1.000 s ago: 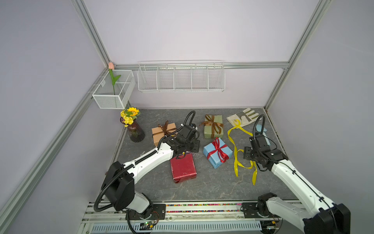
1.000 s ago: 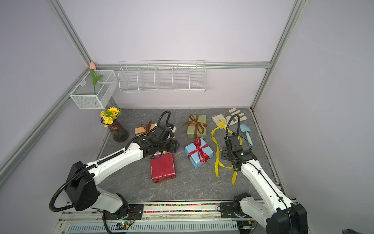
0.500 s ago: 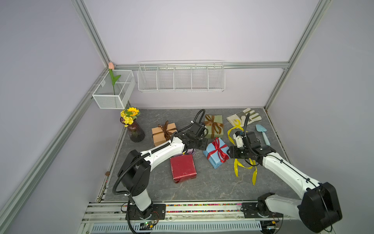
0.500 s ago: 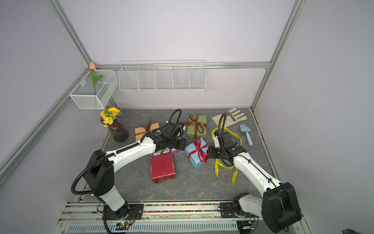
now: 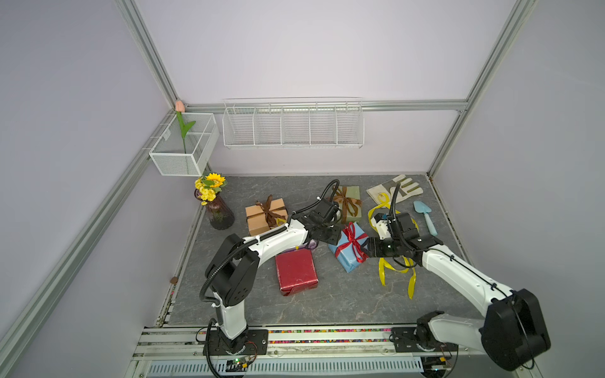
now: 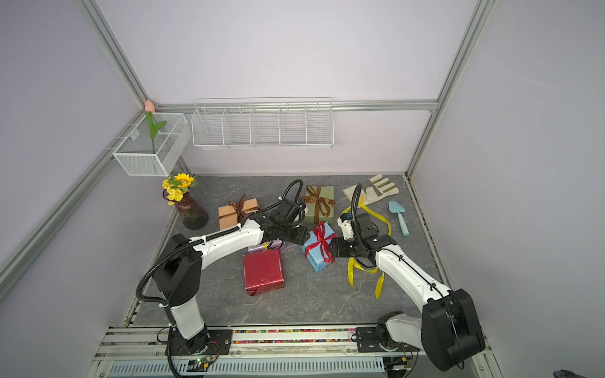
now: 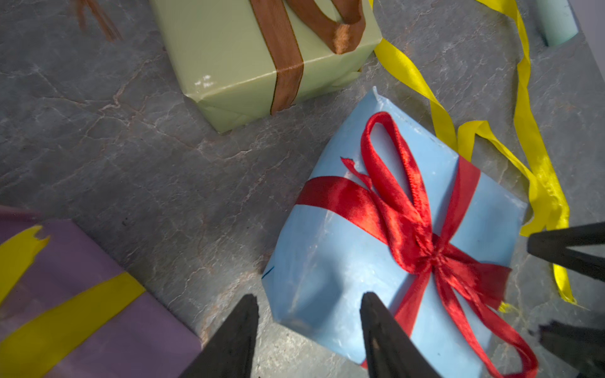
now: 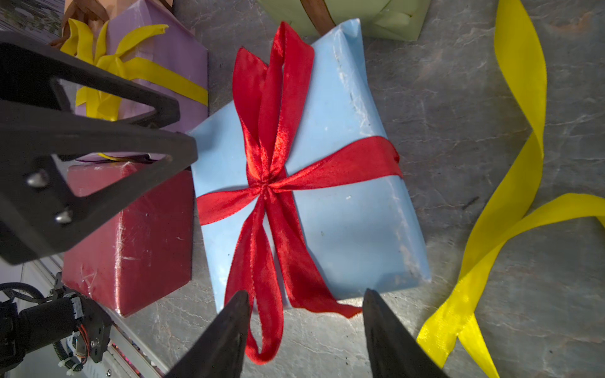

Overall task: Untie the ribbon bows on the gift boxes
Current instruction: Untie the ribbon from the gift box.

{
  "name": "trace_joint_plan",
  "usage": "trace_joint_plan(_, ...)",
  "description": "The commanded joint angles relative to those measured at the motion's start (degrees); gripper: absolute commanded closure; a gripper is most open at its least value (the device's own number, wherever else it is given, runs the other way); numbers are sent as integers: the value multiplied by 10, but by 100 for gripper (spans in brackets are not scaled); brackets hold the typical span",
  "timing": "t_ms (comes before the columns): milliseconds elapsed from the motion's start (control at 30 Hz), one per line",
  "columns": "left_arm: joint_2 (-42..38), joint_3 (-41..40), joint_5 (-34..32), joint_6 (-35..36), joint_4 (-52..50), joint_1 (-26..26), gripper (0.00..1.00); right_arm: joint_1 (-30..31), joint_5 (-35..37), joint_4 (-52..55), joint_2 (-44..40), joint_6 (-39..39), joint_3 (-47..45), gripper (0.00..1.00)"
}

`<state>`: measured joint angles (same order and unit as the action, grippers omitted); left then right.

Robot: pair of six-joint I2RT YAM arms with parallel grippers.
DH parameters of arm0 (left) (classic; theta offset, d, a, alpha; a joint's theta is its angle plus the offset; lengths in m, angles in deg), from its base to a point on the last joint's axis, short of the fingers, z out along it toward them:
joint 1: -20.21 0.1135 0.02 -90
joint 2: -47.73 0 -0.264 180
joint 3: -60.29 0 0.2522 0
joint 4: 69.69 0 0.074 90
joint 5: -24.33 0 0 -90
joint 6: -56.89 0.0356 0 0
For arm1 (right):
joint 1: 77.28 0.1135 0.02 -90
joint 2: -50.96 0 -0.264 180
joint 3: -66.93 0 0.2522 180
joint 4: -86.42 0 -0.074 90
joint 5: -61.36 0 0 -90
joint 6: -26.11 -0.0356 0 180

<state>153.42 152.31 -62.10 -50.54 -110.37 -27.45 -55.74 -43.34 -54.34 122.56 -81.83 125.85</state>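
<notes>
- At the far left, a white mesh basket (image 5: 183,153) hangs on the wall with a pink tulip (image 5: 179,106) standing in it. Below it, a dark glass vase (image 5: 221,216) of yellow flowers (image 5: 209,188) stands on the grey marbled bench (image 5: 327,304).
- The tan gift box (image 5: 260,217) lies just right of the vase, and its brown bow (image 5: 271,211) is tied.
- The lilac gift box (image 7: 98,327) is mostly hidden under the left arm in both top views. The right wrist view shows a yellow bow (image 8: 95,55) tied on it. It sits just behind the red gift box (image 5: 296,273), which lies nearer the front edge.
- The left gripper (image 7: 309,296) hovers over one corner of the light blue gift box (image 5: 345,260). Its fingers are moderately apart and hold nothing.
- A white wire rack (image 5: 293,126) with five compartments hangs on the back wall.
- The olive green gift box (image 5: 352,206) lies toward the back, with a second brown bow (image 5: 343,199) tied on it.
- The light blue gift box sits mid-bench at a diagonal, between the two grippers. Its red bow (image 5: 353,239) is tied, with one tail trailing over one end.
- The right gripper (image 8: 306,292) is at that end with its fingers moderately apart. One red tail lies between them and is not pinched.
- A loose yellow ribbon (image 5: 393,266) curls on the bench to the right of the blue box, partly under the right arm.
- A work glove (image 5: 397,189) and a pale blue trowel (image 5: 425,217) lie at the back right.
</notes>
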Motion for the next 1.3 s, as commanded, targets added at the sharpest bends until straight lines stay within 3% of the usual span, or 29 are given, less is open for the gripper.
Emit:
trace_joint_plan(0, 13, 24, -29, -3, -10, -3, 48, 3, 12, 23, 3, 11, -8, 42)
trace_joint_plan(567, 36, 24, -61, 1, -14, -13, 48, 4, -29, -10, 37, 5, -28, 43)
trace_joint_plan(1100, 36, 14, -69, -2, -11, -15, 48, 5, -56, -34, 21, -4, -40, 73)
trace_joint_plan(1267, 39, 12, -69, -3, -9, -16, 48, 5, -53, -23, 5, -3, -37, 76)
